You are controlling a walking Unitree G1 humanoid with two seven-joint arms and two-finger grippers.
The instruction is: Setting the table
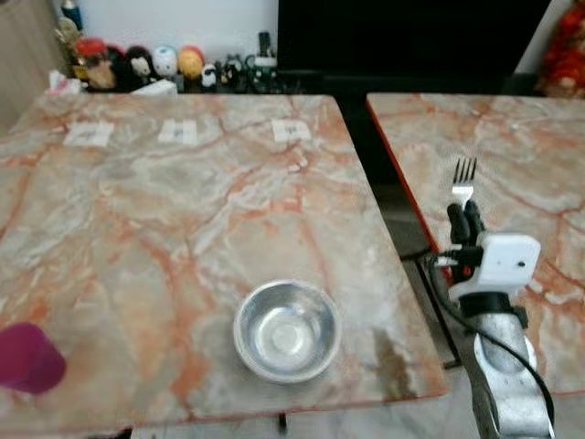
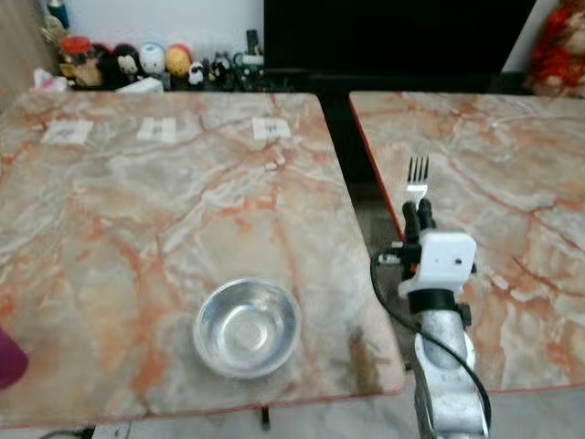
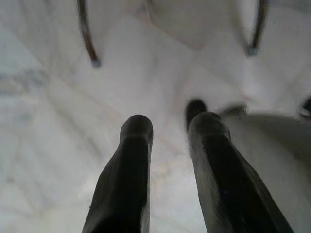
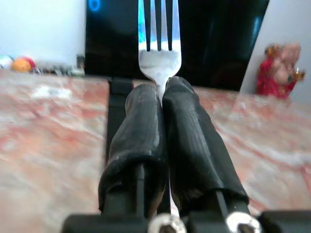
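My right gripper (image 1: 465, 213) is shut on a silver fork (image 1: 463, 182), tines pointing away from me, held over the gap between the two marble tables. In the right wrist view the fork (image 4: 159, 43) sticks out past the closed black fingers (image 4: 141, 131). A steel bowl (image 1: 286, 329) rests near the front edge of the left marble table (image 1: 183, 210). A magenta cup (image 1: 27, 358) stands at that table's front left corner. My left gripper (image 3: 167, 128) hangs open above a pale floor.
A second marble table (image 1: 512, 155) stands to the right, with a dark gap between the two. Three paper labels (image 1: 178, 132) lie along the left table's far side. Small figurines (image 1: 155, 64) line the shelf behind, next to a black screen (image 1: 402, 37).
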